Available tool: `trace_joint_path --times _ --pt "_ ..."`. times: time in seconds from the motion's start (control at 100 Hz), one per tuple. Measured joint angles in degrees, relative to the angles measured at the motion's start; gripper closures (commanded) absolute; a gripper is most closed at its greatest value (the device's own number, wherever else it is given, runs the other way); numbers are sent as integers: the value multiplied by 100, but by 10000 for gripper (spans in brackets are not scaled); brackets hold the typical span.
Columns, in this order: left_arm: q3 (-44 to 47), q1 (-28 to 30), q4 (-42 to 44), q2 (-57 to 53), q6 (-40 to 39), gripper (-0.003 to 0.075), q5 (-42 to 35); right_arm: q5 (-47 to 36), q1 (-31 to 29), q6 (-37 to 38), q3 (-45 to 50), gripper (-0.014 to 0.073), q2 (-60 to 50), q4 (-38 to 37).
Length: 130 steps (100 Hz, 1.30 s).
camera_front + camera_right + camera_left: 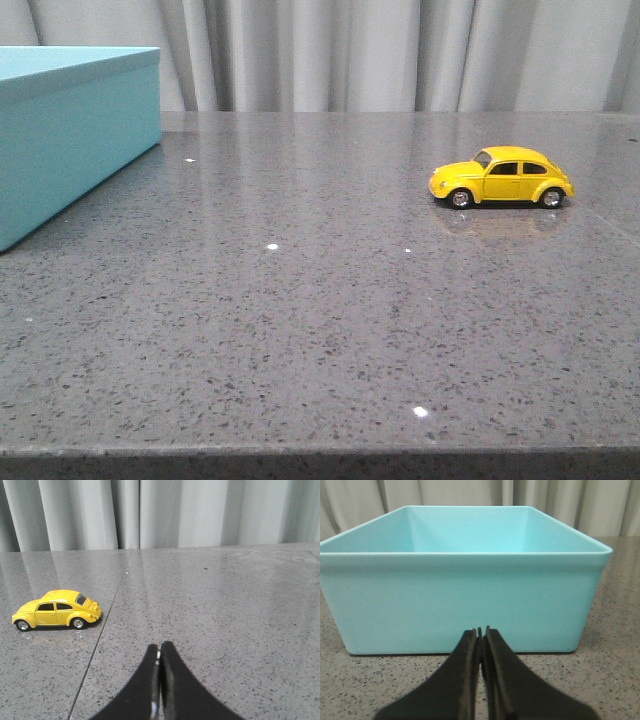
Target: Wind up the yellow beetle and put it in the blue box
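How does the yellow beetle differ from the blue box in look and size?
The yellow beetle is small, rounded and glossy; the blue box is far larger, flat-sided and matte. The beetle stands on four wheels at the table's right; the box rests on its base at the left, open on top. Both sit untouched on the grey table.

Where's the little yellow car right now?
In the front view the yellow beetle stands on its wheels on the right side of the grey table, far from the blue box at the left edge; no gripper touches it.
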Motion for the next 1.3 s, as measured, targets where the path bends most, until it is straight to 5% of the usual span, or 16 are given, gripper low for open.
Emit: trace_joint_path --times 1.3 --pt "0 0 33 0 0 739 -410 -27 0 0 0 661 0 0"
